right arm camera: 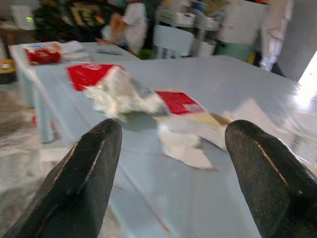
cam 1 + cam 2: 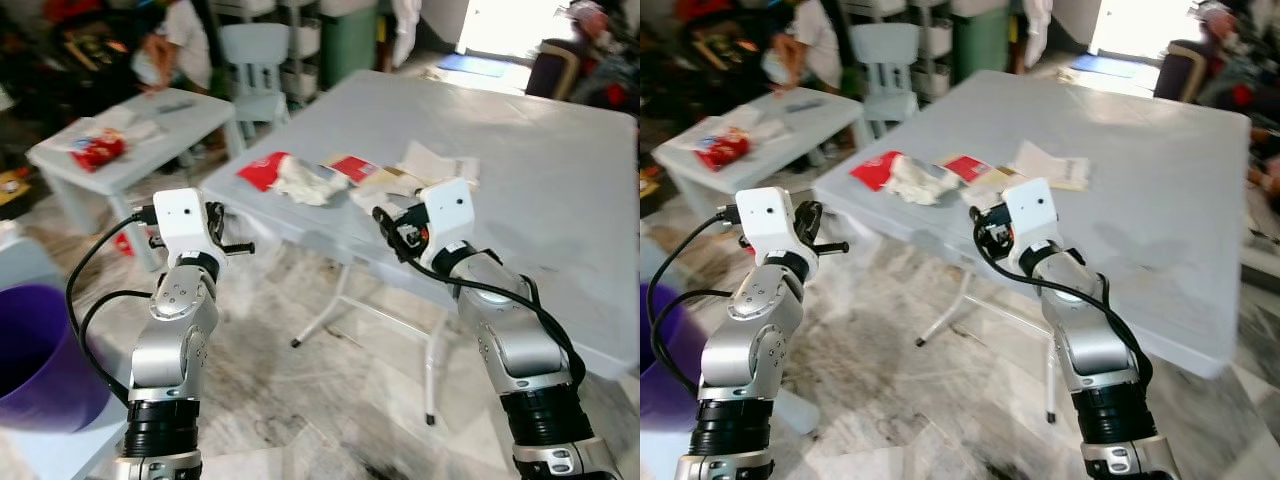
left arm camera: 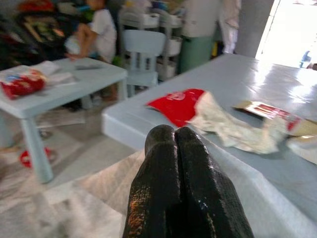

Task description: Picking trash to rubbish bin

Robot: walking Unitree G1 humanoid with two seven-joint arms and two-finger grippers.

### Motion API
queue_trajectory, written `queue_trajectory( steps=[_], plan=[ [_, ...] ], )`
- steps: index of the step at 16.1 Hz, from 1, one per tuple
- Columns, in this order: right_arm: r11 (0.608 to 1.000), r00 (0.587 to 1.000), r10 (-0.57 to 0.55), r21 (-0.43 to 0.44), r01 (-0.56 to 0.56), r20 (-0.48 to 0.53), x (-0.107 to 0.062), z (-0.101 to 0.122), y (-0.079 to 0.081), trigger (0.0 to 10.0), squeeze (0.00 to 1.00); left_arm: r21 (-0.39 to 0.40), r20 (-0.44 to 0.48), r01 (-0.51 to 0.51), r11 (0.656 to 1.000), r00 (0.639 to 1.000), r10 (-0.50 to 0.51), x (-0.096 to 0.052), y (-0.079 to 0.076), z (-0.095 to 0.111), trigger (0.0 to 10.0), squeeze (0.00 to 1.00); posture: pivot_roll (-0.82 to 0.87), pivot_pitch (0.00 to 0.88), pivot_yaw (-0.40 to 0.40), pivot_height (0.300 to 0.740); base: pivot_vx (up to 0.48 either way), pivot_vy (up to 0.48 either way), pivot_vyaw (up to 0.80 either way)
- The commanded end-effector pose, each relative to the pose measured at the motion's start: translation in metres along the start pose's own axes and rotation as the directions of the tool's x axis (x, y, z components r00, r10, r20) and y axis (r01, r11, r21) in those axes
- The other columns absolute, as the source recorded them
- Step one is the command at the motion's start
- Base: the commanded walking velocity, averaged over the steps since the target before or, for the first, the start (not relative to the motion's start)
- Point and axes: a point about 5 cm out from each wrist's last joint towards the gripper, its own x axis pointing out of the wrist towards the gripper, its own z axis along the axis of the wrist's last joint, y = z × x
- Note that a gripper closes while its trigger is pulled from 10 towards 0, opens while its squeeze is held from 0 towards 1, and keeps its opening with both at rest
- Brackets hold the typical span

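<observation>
Grey tabletop (image 2: 560, 190) fills centre-right of frame, trash heaped near its left edge: red wrapper (image 2: 262, 169), crumpled white paper (image 2: 305, 183), flat red-and-cream packet (image 2: 355, 168). Right gripper (image 1: 171, 163) at table edge, fingers wide apart, aimed at heap. Left gripper (image 3: 179, 183) lower left of tabletop, fingers pressed together, holding thin translucent plastic. Purple bin (image 2: 35, 350) at lower left of frame. Best bet: ease right gripper forward low, straddle crumpled paper, pinch bulk, not flat packet.

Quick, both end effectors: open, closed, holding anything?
Left end effector: closed, holding thin translucent plastic.
Right end effector: open, empty, facing the trash on the table.
</observation>
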Motion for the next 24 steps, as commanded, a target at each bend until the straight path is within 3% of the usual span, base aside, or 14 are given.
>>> queue_trajectory(
  steps=[1,4,8,24],
  plan=[
    [1.0,1.0,-0.019,0.015,0.019,-0.001,0.002,0.002,-0.006,10.0,0.0,-0.004,-0.018,0.007,1.0,1.0,-0.007,0.001,-0.001,-0.003,0.0,0.0,0.06,0.009,0.01,0.74,0.0,0.0,-0.8],
    [1.0,1.0,-0.024,0.016,0.024,0.002,0.003,0.003,-0.006,10.0,0.0,-0.016,-0.027,0.007,1.0,1.0,-0.007,0.0,-0.002,-0.006,0.0,0.0,0.07,0.005,0.008,0.74,0.0,0.0,-0.68],
    [1.0,1.0,-0.006,0.008,0.005,0.011,0.005,0.004,-0.002,10.0,0.0,-0.022,-0.025,0.004,1.0,1.0,-0.005,0.001,0.0,-0.006,0.0,0.0,0.07,0.001,0.006,0.74,0.165,0.0,0.0],
    [0.998,0.998,0.055,-0.005,-0.055,0.007,0.005,0.004,0.005,10.0,0.0,-0.061,-0.034,0.003,0.998,0.999,-0.005,0.002,-0.003,-0.008,0.0,0.0,0.06,0.002,0.001,0.74,0.48,0.0,0.0]
  ],
)
